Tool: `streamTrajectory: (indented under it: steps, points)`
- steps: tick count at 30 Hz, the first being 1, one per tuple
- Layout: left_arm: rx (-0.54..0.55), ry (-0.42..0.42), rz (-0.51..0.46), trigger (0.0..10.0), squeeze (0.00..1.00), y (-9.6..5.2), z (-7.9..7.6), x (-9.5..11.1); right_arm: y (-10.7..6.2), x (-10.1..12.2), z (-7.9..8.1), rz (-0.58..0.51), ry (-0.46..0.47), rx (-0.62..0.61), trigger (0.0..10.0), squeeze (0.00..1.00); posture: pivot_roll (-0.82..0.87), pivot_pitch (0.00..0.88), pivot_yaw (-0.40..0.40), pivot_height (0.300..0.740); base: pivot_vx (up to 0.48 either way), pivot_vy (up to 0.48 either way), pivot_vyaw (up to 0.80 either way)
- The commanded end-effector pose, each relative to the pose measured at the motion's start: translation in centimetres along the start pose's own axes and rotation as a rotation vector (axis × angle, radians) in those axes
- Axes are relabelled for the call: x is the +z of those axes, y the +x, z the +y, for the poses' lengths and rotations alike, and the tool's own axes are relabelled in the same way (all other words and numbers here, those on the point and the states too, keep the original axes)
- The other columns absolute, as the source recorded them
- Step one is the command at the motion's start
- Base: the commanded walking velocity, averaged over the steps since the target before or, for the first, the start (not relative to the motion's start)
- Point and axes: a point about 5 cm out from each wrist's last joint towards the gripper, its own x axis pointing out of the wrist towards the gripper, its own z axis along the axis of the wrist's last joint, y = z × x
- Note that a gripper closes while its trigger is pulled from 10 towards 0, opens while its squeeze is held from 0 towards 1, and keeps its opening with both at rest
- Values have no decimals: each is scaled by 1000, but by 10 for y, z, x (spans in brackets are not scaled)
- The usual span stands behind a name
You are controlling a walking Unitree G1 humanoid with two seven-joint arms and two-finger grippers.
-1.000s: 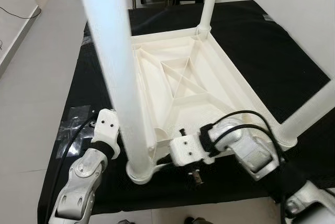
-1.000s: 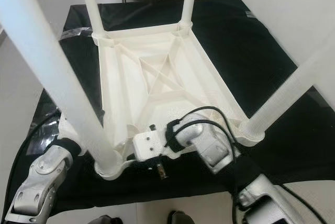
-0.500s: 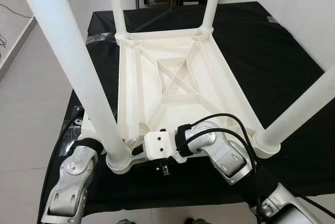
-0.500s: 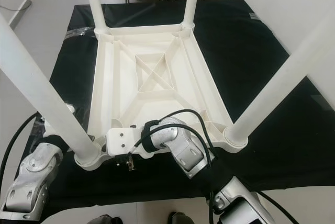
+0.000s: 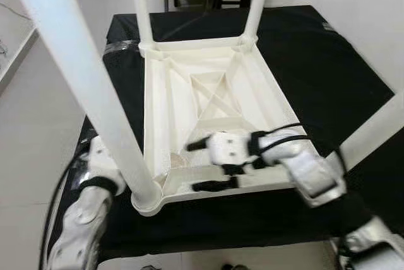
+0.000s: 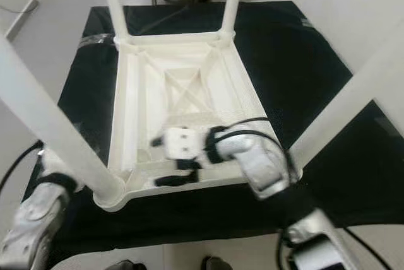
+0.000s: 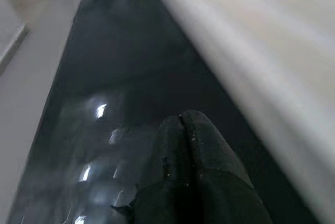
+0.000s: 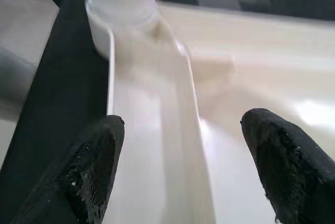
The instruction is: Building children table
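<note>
Two grippers: right gripper (image 5: 208,166) wide open over the upturned table (image 5: 189,93) (no writing legible); left gripper (image 7: 183,130) closed.

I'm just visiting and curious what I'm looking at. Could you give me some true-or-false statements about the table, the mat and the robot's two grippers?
1. The table lies upside down, legs up. True.
2. It rests on a red mat. False: the mat is black.
3. The right gripper is open over the table's near edge. True.
4. The left gripper is wide open. False: its fingers are pressed together.
5. Only two legs are fitted. False: four legs stand in the corners.
</note>
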Motion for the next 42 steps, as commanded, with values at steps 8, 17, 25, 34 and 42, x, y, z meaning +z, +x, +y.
streamTrajectory:
  steps: [8, 17, 25, 34, 42]
  points:
    - [248, -19, 123, 10000, 0, -28, 49, -22, -17, -8, -2, -31, 75, -87, 10000, 0, 87, 160, -1, 740, 0, 0, 0]
    - [249, -5, 108, 10000, 0, -29, 47, -15, -33, -10, -27, -132, 166, -358, 10000, 0, 74, 160, -5, 740, 0, 0, 0]
    - [197, 4, 112, 10000, 0, -21, 34, -11, -45, -11, -26, -239, 251, -459, 10000, 0, 63, 157, 3, 740, -38, 0, 0]
    - [146, 0, 78, 10000, 0, -13, 26, -4, -43, -16, -20, -243, 278, -484, 10000, 0, 69, 152, 13, 740, -199, 0, 0]
    - [100, -32, 60, 10000, 0, -11, 16, 0, -45, -20, -20, -221, 282, -498, 10000, 0, 65, 152, 12, 740, 0, 0, 0]
